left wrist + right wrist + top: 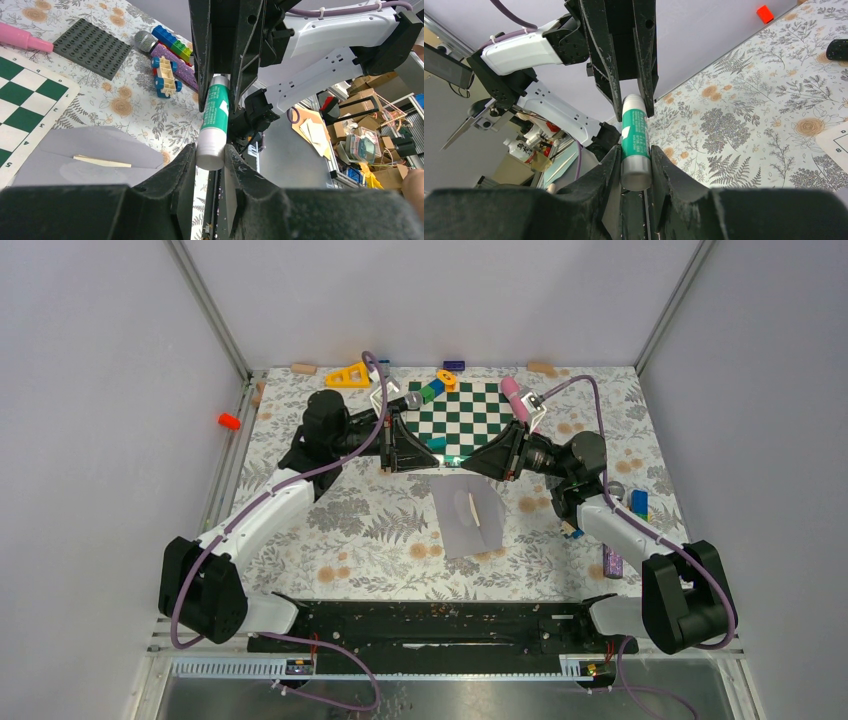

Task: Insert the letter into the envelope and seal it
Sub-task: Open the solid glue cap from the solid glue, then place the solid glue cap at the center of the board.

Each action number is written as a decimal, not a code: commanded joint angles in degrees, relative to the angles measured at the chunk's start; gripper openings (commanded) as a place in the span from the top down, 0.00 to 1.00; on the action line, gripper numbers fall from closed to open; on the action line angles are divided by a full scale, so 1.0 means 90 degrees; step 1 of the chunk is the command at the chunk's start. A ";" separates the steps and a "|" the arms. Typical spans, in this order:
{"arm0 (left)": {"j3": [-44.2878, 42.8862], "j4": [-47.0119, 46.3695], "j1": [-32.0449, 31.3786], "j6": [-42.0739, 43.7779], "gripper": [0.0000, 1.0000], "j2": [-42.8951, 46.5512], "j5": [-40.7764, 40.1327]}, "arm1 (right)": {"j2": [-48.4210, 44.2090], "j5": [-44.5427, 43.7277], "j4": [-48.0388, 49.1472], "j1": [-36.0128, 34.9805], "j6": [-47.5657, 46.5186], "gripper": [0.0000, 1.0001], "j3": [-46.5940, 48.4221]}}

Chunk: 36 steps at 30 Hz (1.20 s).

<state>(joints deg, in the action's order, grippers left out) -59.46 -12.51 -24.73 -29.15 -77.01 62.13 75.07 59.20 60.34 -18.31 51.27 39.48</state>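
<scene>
Floral-print table (350, 520), grey walls all round. We see both arms meeting mid-air by the near edge of the chessboard (470, 420), sharing one green glue stick (214, 120). Left gripper (210, 160) is clamped on one end, right gripper (636, 167) on the other, so the stick bridges the two. Envelope (462, 530) is light grey, lying flat on the table just beside the board's near edge, pretty much under the grippers and not touched by either. Thin cream strip (471, 508) sits on it, tbh we can't tell what it is. Misc toy bricks etc. around the edges.
</scene>
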 commanded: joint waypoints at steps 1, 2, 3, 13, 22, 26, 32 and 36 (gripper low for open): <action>-0.0138 -0.0031 0.0118 0.0230 0.93 0.0170 0.0022 | -0.0050 -0.0140 0.0331 0.0182 -0.0067 0.94 -0.0028; -0.0127 -0.0018 0.0166 0.0238 0.94 0.0193 0.0021 | -0.0063 -0.0150 0.0341 0.0222 -0.0057 0.94 -0.0035; -0.0124 -0.0017 0.0206 0.0240 0.95 0.0218 0.0012 | -0.0071 -0.0144 0.0363 0.0266 -0.0035 0.95 -0.0038; -0.0158 0.0052 0.0523 0.0269 0.99 0.0279 0.0093 | -0.0089 -0.0093 0.0636 0.0432 0.0205 0.97 -0.0052; -0.1638 0.4457 0.0722 0.3887 0.99 -0.0022 -0.1715 | -0.0510 -0.0415 -0.0560 0.0752 -0.0693 0.98 0.0008; -0.1883 0.5408 0.0784 0.4753 1.00 -0.0324 -0.2882 | -0.0775 -0.0474 -0.0901 0.0838 -0.1007 0.98 -0.0011; -0.1824 0.6198 0.0956 0.5629 1.00 -0.0918 -0.4396 | -0.0970 -0.0474 -0.0909 0.0953 -0.1038 0.97 -0.0030; -0.1540 0.6194 0.1088 0.5994 1.00 -0.1305 -0.5367 | -0.0982 -0.0465 -0.0870 0.0988 -0.1020 0.97 -0.0051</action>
<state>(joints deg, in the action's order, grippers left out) -74.87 40.49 -16.12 18.26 -87.07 25.87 67.46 55.99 51.66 -10.02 43.29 38.70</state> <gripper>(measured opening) 0.233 0.308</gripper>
